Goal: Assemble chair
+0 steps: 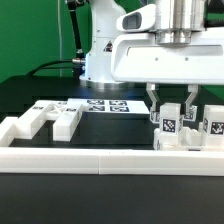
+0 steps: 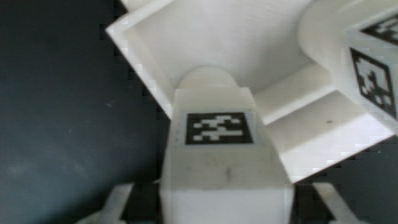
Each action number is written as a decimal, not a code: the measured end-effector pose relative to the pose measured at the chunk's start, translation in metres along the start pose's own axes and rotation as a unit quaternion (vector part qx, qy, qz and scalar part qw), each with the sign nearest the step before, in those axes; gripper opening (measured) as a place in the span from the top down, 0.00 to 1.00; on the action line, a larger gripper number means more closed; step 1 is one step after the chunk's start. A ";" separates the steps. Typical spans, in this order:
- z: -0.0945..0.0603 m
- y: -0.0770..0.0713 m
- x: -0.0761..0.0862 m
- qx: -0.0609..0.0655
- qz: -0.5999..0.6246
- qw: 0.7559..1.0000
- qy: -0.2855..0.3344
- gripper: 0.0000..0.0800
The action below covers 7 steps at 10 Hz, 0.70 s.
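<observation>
Chair parts of white blocky plastic sit on the black table (image 1: 20, 92) in the exterior view. The end effector (image 1: 171, 114) is pinching a white rounded post (image 1: 170, 124) bearing a black-and-white square tag. The post stands upright at that view's right, just beside another tagged white block (image 1: 213, 126). In the wrist view the post (image 2: 217, 130) fills the gap between the fingers (image 2: 128, 205), with a broad flat white piece (image 2: 267, 50) beyond it. One loose chunky white piece with two joined bars lies at the exterior view's left, near the marker board (image 1: 105, 105) and behind the low white border wall (image 1: 90, 160).
</observation>
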<state>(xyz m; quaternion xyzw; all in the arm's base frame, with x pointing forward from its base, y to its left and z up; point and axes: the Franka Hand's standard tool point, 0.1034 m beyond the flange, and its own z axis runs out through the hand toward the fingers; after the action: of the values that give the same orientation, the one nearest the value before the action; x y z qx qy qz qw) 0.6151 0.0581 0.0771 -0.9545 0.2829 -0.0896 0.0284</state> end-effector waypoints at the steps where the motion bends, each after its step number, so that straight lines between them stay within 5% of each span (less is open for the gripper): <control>1: 0.000 0.000 0.000 -0.003 0.057 0.998 -0.001 0.64; 7: -0.001 0.000 -0.001 -0.003 0.262 0.965 0.003 0.64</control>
<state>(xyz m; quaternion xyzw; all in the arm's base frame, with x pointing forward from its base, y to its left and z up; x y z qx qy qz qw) 0.6136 0.0586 0.0778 -0.8468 0.5236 -0.0807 0.0469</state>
